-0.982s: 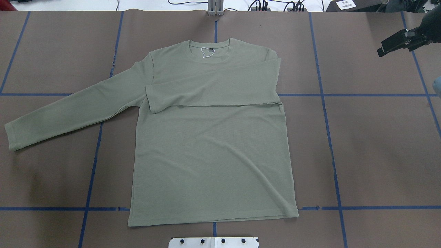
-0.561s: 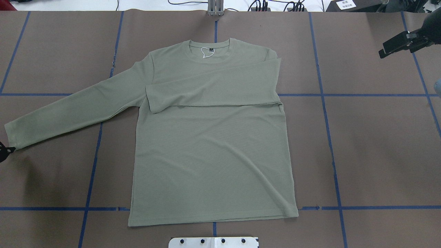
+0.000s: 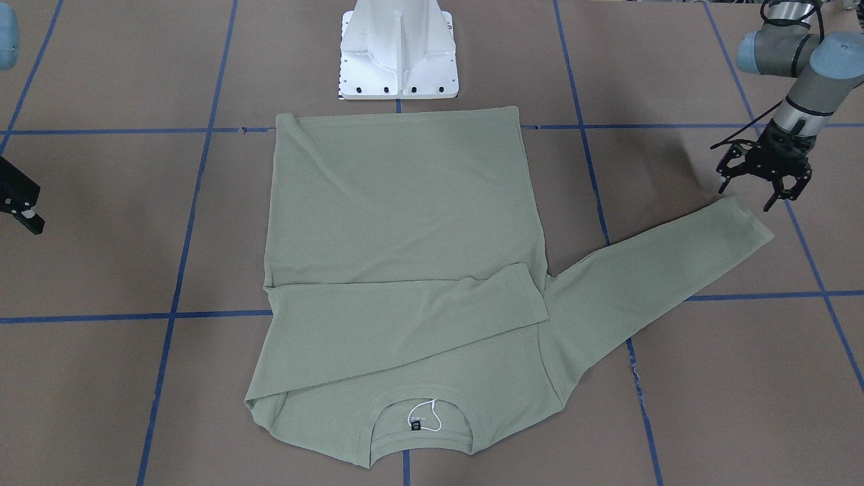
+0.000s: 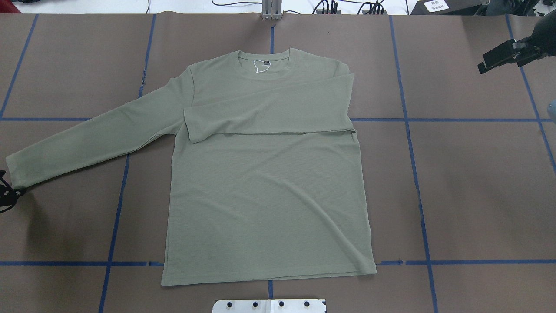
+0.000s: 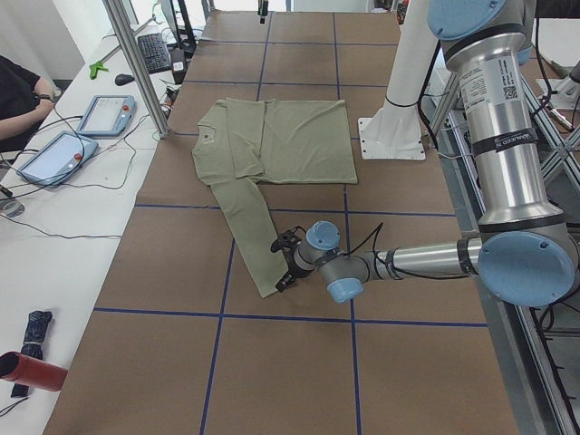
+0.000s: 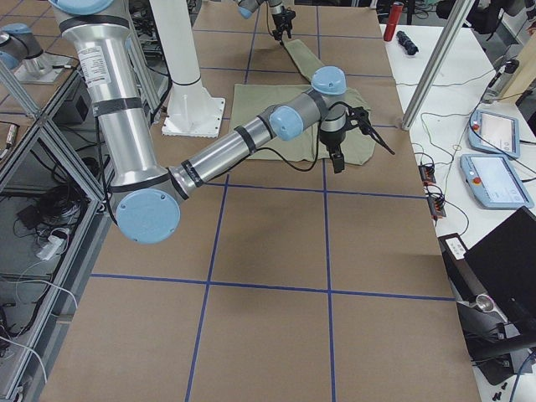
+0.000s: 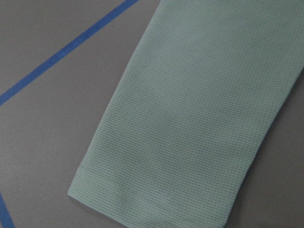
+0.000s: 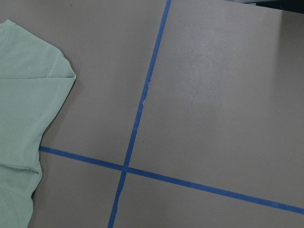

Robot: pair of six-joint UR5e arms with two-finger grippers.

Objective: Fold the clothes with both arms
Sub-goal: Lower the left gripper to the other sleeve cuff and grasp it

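Blue-taped brown table [image 4: 478, 174]; left hand [image 3: 748, 196] spread wide beside shirt cuff [image 3: 752, 219]; right hand [image 4: 497, 56]: raised clear of the shirt, whether open or closed cannot tell

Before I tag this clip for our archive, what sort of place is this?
Most likely a robotics lab workcell. A paper-covered table is gridded with blue tape, robot arms rise beside a white pedestal, and a side bench holds teach pendants and a keyboard.

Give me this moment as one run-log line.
green long-sleeved shirt: flat | folded sleeve: across chest | outstretched sleeve: unfolded | left claw: open, at its cuff | right claw: off the shirt
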